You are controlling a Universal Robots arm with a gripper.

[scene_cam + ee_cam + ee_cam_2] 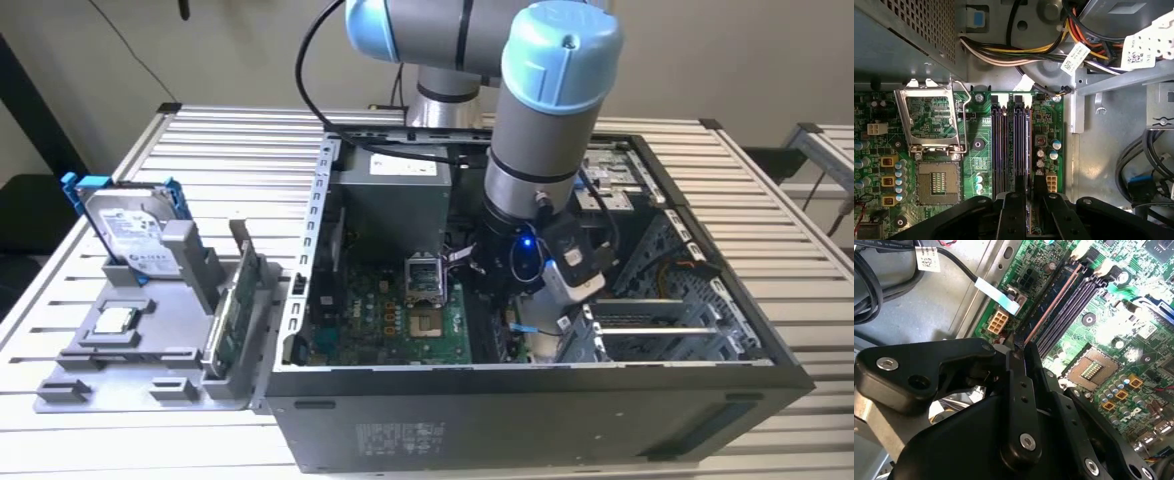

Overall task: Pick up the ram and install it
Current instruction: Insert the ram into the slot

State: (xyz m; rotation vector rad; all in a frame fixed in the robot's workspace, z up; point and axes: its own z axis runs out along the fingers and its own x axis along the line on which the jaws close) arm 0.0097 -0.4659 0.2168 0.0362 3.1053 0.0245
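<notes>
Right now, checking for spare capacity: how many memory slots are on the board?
4 slots, side by side beside the CPU socket; the hand is open at the ram in the outermost one.

- A table [227, 135] of pale metal slats carries everything in the exterior view.
- An open computer case [534, 420] lies on its side on the slats, enclosing the arm's jaws.
- A grey parts holder [127, 375] rests on the slats, touching the case's outer wall, well apart from the jaws.
</notes>
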